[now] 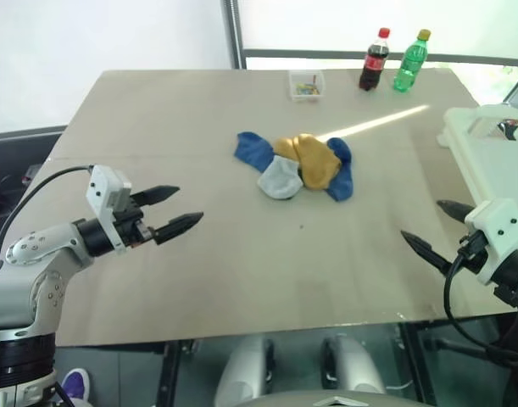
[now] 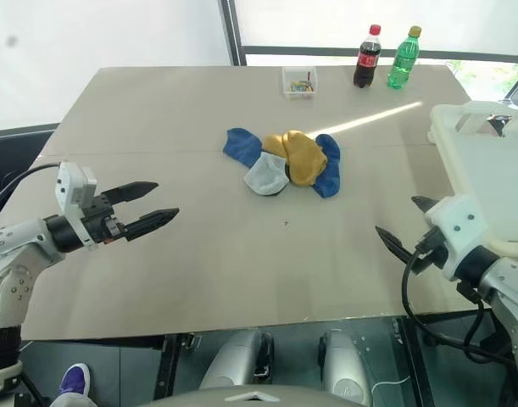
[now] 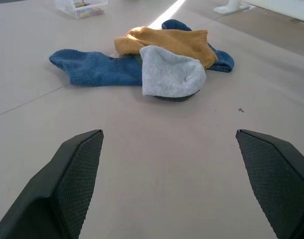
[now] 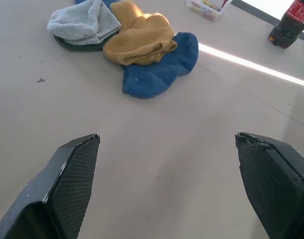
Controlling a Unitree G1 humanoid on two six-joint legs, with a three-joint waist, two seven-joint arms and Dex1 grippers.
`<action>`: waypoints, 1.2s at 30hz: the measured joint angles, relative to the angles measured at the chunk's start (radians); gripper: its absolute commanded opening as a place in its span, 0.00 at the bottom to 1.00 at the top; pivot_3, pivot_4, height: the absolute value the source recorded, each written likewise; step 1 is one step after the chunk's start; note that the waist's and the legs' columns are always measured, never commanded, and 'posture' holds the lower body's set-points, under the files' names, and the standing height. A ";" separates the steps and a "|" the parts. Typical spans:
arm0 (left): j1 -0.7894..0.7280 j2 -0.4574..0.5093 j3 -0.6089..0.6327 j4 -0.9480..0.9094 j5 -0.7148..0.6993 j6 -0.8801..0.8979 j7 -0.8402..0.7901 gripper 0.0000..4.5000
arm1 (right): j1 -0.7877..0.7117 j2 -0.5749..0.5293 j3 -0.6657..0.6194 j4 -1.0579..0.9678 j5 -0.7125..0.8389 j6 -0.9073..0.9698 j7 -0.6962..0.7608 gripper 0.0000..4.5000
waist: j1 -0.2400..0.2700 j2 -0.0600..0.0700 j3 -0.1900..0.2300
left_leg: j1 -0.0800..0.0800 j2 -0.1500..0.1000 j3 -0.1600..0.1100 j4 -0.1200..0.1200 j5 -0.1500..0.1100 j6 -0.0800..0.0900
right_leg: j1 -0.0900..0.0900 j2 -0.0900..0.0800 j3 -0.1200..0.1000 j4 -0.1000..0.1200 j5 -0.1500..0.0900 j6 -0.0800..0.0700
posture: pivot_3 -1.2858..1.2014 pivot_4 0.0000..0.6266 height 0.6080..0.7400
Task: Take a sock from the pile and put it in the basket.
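Observation:
The pile (image 1: pixel 297 166) of socks lies in the middle of the table: blue, mustard yellow and pale grey ones overlapping, with a dark one under the grey. The cream-white basket (image 1: pixel 487 144) stands at the table's right edge. My left gripper (image 1: pixel 181 209) hovers open over the left part of the table, pointing toward the pile, well short of it. My right gripper (image 1: pixel 435 225) is open near the front right, beside the basket, also aimed at the pile. Both are empty. The left wrist view shows the pile (image 3: pixel 152 62) ahead, and the right wrist view shows the pile (image 4: pixel 129 42) too.
A small clear box (image 1: pixel 307 85) with bits inside sits at the back of the table. A cola bottle (image 1: pixel 375 60) and a green bottle (image 1: pixel 410 61) stand at the back right. Bare tabletop (image 1: pixel 267 254) lies between the grippers and the pile.

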 measured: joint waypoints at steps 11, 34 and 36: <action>-0.036 -0.028 -0.064 -0.079 -0.028 0.034 0.032 1.00 | -0.342 0.102 0.234 0.203 -0.010 0.105 -0.077 0.99 | -0.006 0.000 0.000 | 0.000 0.000 0.001 0.000 0.000 0.000 | 0.000 0.001 0.001 0.000 0.000 0.000 | 0.52 0.24 0.94; 0.110 -0.119 -0.064 -0.305 -0.076 0.059 0.208 1.00 | -1.081 0.534 0.452 1.324 -0.308 -0.210 -0.213 0.01 | -0.031 0.002 0.002 | -0.001 -0.002 0.000 -0.005 0.003 -0.005 | -0.001 0.001 0.000 -0.001 0.003 0.004 | 0.52 0.24 0.94; 0.111 -0.119 -0.063 -0.305 -0.077 0.058 0.213 1.00 | -1.081 0.529 0.454 1.318 -0.318 -0.224 -0.194 0.01 | -0.031 0.002 0.002 | 0.000 -0.001 0.000 -0.005 0.003 -0.005 | -0.001 0.001 0.000 -0.001 0.003 0.004 | 0.52 0.24 0.94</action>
